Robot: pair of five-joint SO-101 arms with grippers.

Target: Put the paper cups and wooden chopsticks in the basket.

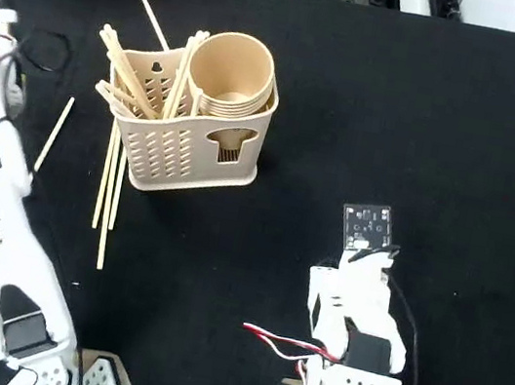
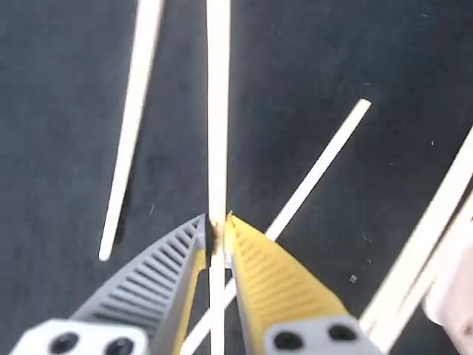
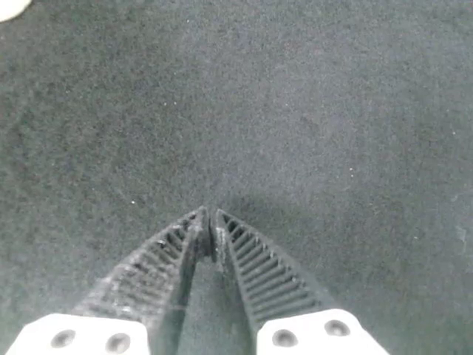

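Chopstick collection looks like the step in hand. At the far left, the left gripper (image 2: 215,225) is pinched shut on one held chopstick (image 2: 218,111), gripped partway along its length just above the black table (image 1: 429,113). A single chopstick (image 1: 54,134) lies apart to the left of the basket (image 1: 180,155), and a bunch of loose chopsticks (image 1: 106,197) lies close against the basket's left wall. The basket itself already holds the stacked paper cups (image 1: 233,70) in its right half and a sheaf of chopsticks leaning in its left half, so the cups seem finished and only the sticks on the table remain. The next move likely calls for lifting the held stick, carrying it rightward over the rim and tipping it in among the others. Lower right, the right gripper (image 3: 211,218) is closed on nothing over bare cloth. A small circuit board (image 1: 368,226) on that arm carries marks too small to read; no other writing or label is legible.
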